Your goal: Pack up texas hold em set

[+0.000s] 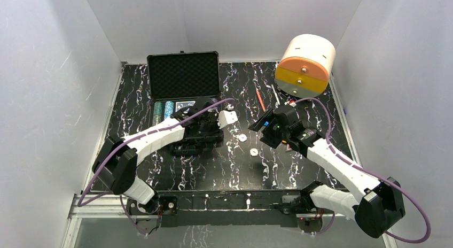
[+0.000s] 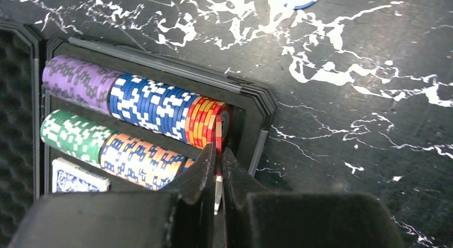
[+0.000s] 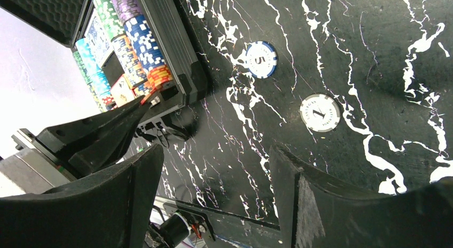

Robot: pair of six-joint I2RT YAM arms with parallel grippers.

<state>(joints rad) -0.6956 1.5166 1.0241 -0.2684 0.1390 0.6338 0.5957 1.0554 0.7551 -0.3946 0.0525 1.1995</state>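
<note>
- Bare table [image 1: 213,165] near the two loose chips [image 1: 253,151]: open passage.
- Case [image 1: 184,77], lid raised, far left; left gripper [image 2: 219,154], pinching a red chip [image 2: 218,134], occupies its right end.
- Cylinder [image 1: 305,66] overhangs the far right corner.

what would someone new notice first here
The big white-and-orange cylinder at the back right of the table stands out first. Next comes the open case at back left with its bright chip rows, where the left end effector pinches a red chip on edge at a row's end. Two loose chips lie between the arms.
</note>
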